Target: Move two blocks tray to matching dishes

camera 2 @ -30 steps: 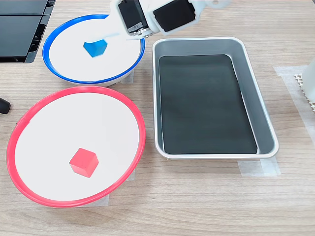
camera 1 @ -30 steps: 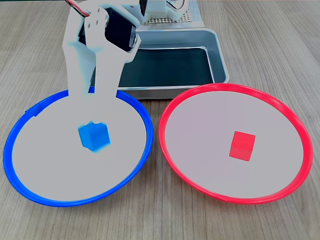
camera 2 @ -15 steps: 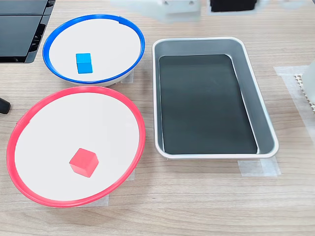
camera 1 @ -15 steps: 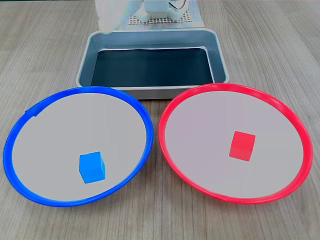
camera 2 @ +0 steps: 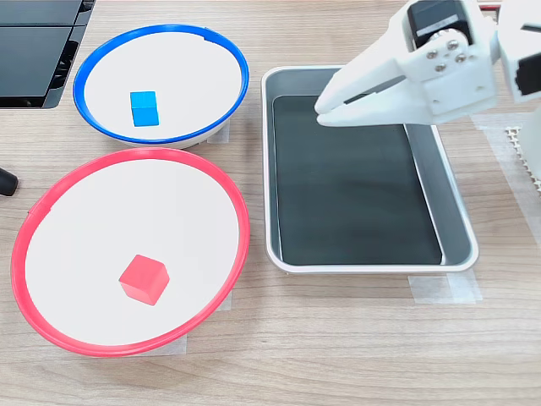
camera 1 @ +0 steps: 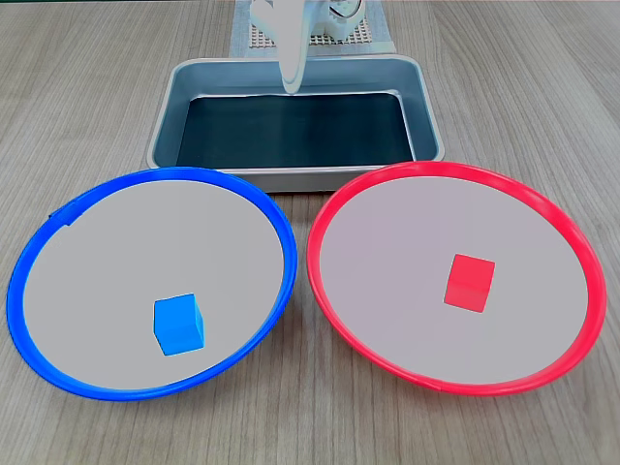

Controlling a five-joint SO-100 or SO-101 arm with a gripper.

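Observation:
The blue block (camera 1: 179,325) (camera 2: 144,108) lies alone in the blue-rimmed dish (camera 1: 58,218) (camera 2: 211,51). The red block (camera 1: 470,282) (camera 2: 143,278) rests in the red-rimmed dish (camera 1: 387,184) (camera 2: 220,194). Behind the dishes, the silver tray (camera 1: 291,179) (camera 2: 363,264) shows a bare dark floor with nothing in it. My white gripper (camera 1: 290,87) (camera 2: 324,107) hangs above the tray's far part. Its tips are together with nothing between them, and it is well away from both blocks.
A black device (camera 2: 34,51) sits at the top left corner beside the blue dish. The arm's white base with a mesh plate (camera 1: 320,37) stands behind the tray. Tape patches (camera 2: 444,288) hold the tray and dishes to the wooden table.
A second ago the gripper was over the blue dish at the blue block. It then let the block go and swung back over the tray. The block has since lain still.

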